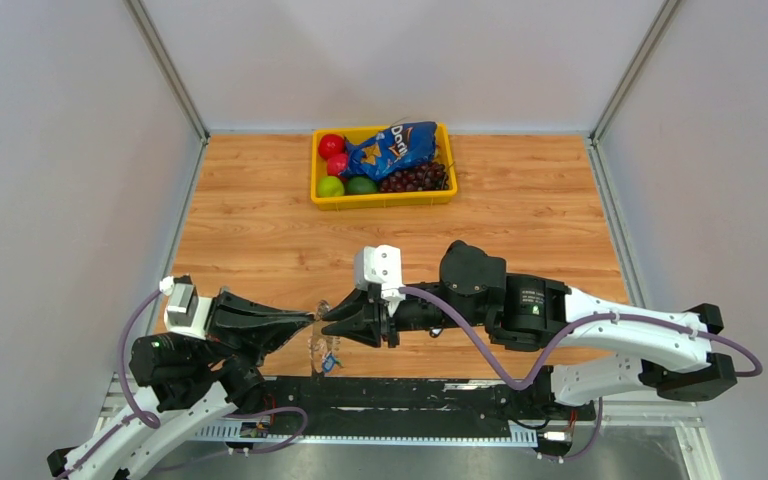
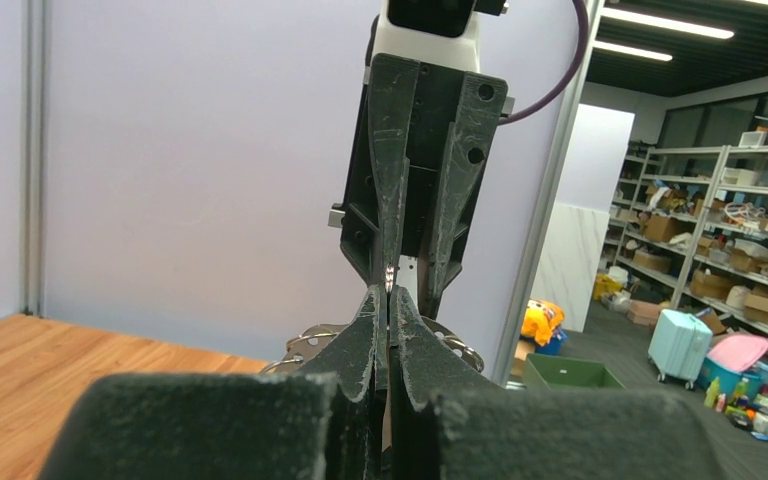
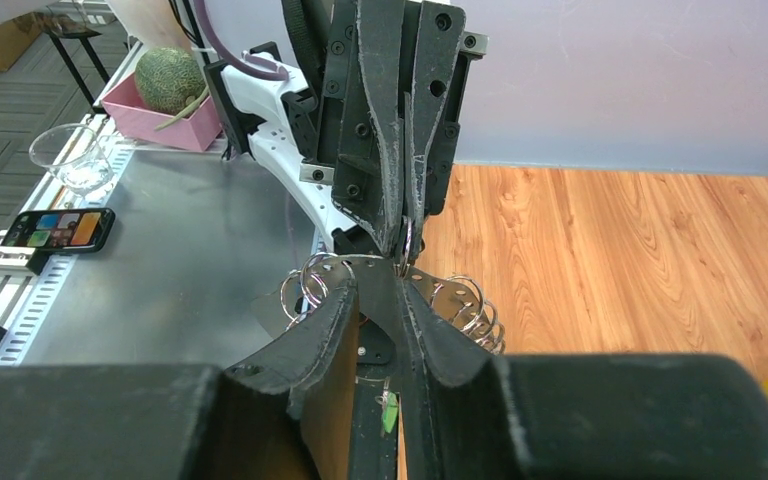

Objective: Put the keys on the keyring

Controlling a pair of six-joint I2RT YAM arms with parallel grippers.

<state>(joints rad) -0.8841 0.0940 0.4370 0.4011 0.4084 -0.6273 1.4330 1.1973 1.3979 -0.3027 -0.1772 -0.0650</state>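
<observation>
The left fingers (image 2: 360,340) were pressed fully shut, seemingly pinching the edge of the keyring (image 3: 450,295) so that it hung in the air over the near edge of the table (image 1: 260,220). Meeting them tip to tip from the right, the right fingers (image 3: 330,320) stood narrowly parted; whether they gripped anything could not be told. A small glint (image 2: 390,272) between them might have been one of the keys, probably offered to the ring. The fingers hid the contact itself.

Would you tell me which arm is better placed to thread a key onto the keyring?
Right, probably: the left gripper is shut on the keyring, steadying it; the right gripper faces it, jaws parted.
</observation>
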